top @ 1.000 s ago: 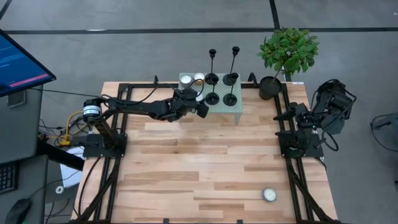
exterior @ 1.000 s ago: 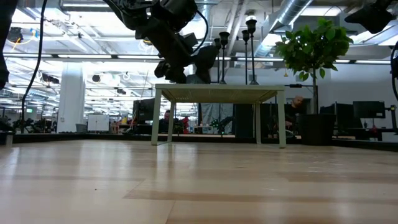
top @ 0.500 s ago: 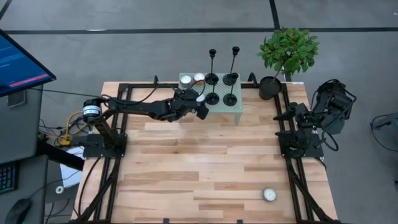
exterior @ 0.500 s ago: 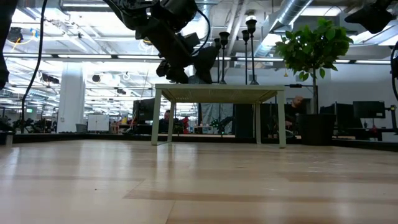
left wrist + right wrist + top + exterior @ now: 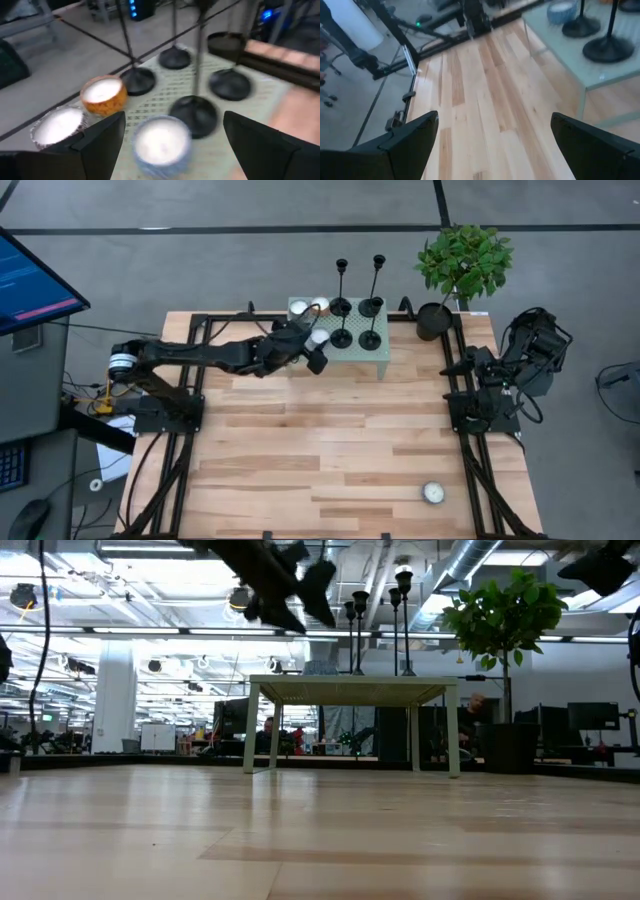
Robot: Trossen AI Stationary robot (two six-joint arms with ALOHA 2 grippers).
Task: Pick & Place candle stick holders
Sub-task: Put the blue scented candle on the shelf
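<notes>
I am pulling my left gripper [image 5: 313, 352] back from the stand [image 5: 380, 362] and lifting it; a second ago it was hanging low at the stand's near-left edge, now it is riding higher toward nine o'clock, jaws gaping wide with nothing in them. The candles [image 5: 161, 142] are sitting just beyond my fingers [image 5: 102, 140]. Past them the four holders [image 5: 357, 308] are standing upright on the stand at twelve o'clock: black discs, thin stems, small cups, the far pair taller. My right gripper [image 5: 447, 367] is waiting at three o'clock, wide and empty.
</notes>
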